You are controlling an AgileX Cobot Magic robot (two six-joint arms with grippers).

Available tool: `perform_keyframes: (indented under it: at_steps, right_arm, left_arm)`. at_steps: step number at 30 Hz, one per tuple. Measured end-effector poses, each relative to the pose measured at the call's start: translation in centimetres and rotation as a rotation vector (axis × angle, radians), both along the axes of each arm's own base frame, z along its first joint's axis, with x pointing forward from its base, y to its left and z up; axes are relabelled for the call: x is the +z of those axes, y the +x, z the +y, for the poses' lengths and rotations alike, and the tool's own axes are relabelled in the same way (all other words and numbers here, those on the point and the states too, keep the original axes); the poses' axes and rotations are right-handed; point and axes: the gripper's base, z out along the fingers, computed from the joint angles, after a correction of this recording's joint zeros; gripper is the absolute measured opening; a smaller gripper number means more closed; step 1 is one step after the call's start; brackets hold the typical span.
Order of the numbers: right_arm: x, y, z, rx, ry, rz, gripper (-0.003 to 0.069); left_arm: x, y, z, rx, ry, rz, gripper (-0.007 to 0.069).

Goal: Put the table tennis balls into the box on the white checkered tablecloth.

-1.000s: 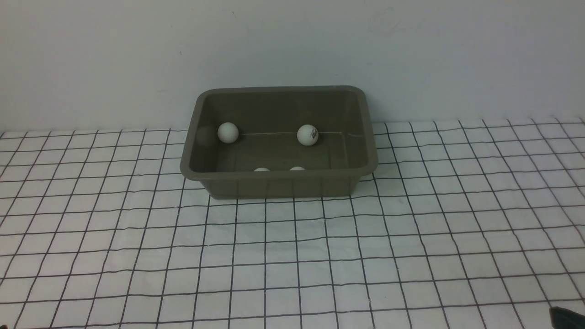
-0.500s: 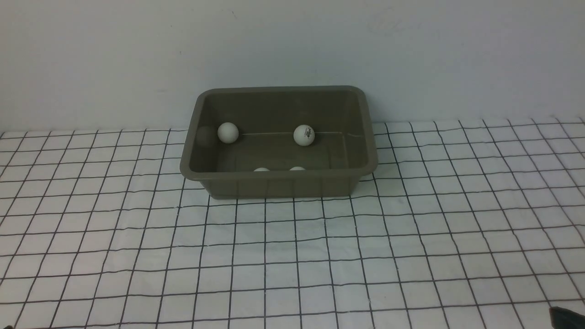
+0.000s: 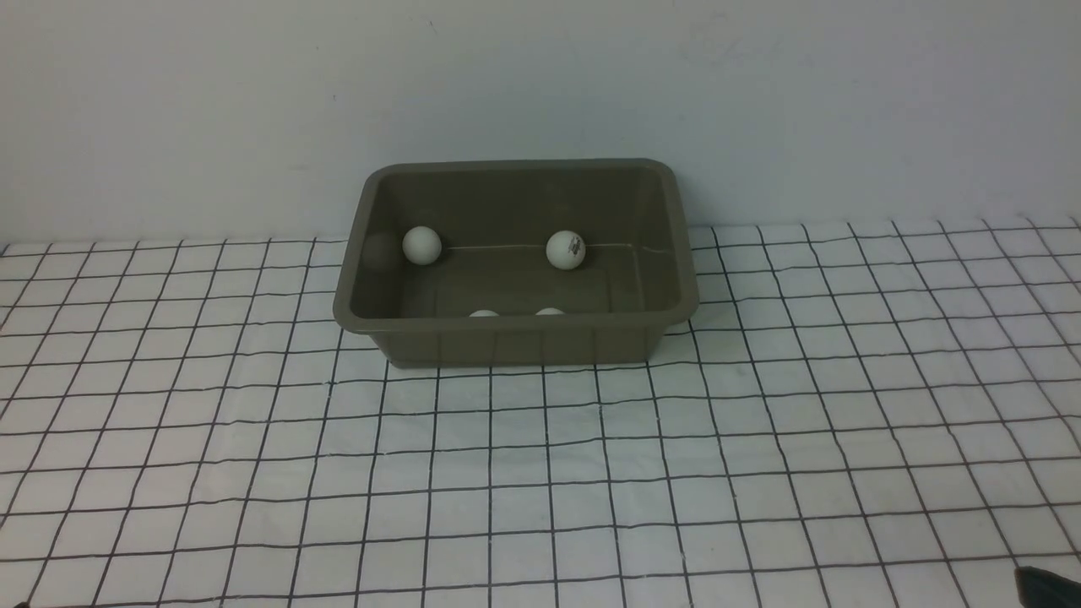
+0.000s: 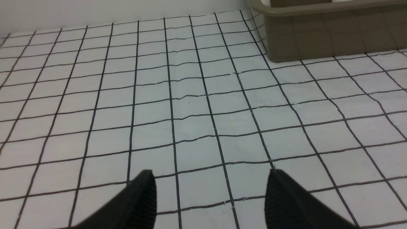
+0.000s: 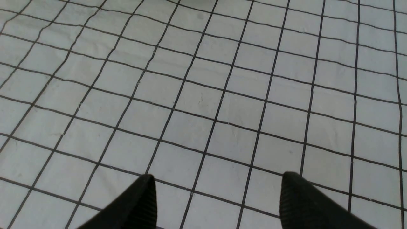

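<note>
- The left gripper (image 4: 210, 197) hangs over bare white checkered tablecloth (image 3: 540, 473), well short of the box's (image 3: 515, 333) near left corner; its fingers (image 4: 140, 200) stand apart with nothing between them.
- Ball at the box's far left wall (image 3: 420, 245): sits where it sat a second ago, just beside that wall and its own dull reflection. Settled.
- Two balls tucked behind the box's near wall, the left one (image 3: 484, 313) and the right one (image 3: 549, 312): only their tops show over the rim; neither has shifted across the last second.
- Ball with the dark logo (image 3: 566, 250), along the box's far wall and right of its centre: this is the one change. Its logo has turned from side-on to facing front and back to side-on, and the ball has drifted a little along the far wall. It appears to be rocking to rest.
- Count: four table tennis balls inside the box, none visible on the cloth around it in any view.
- The right gripper (image 5: 217, 200) hangs over plain cloth, well away from the box's right side; only a dark corner of it shows at the front view's lower edge. Its fingers (image 5: 299, 200) are spread wide and empty.
- Judgement: the task looks complete; the rolling ball stays low on the box floor, so escape is unlikely.
</note>
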Motion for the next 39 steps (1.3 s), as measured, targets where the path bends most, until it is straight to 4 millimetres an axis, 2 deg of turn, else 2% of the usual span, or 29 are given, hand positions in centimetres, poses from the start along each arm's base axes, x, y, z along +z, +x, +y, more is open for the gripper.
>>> perform_keyframes:
  at_steps: [24, 28, 34, 39]
  right_arm:
    - [0.2, -0.2, 0.0, 0.0, -0.001, -0.016, 0.0472]
    - [1.2, -1.4, -0.1, -0.011, -0.014, -0.149, 0.0472]
    - [4.6, -3.7, -0.5, -0.115, 0.107, -0.558, 0.0472]
    - [5.8, -4.5, -0.8, -0.162, 0.177, -0.703, 0.0472]
  left_arm:
    - [0.0, 0.0, 0.2, 0.048, 0.0, 0.0, 0.0415]
    - [0.0, 0.0, 0.2, 0.048, 0.0, 0.0, 0.0415]
    - [0.0, 0.0, 0.2, 0.048, 0.0, 0.0, 0.0415]
    - [0.0, 0.0, 0.2, 0.048, 0.0, 0.0, 0.0415]
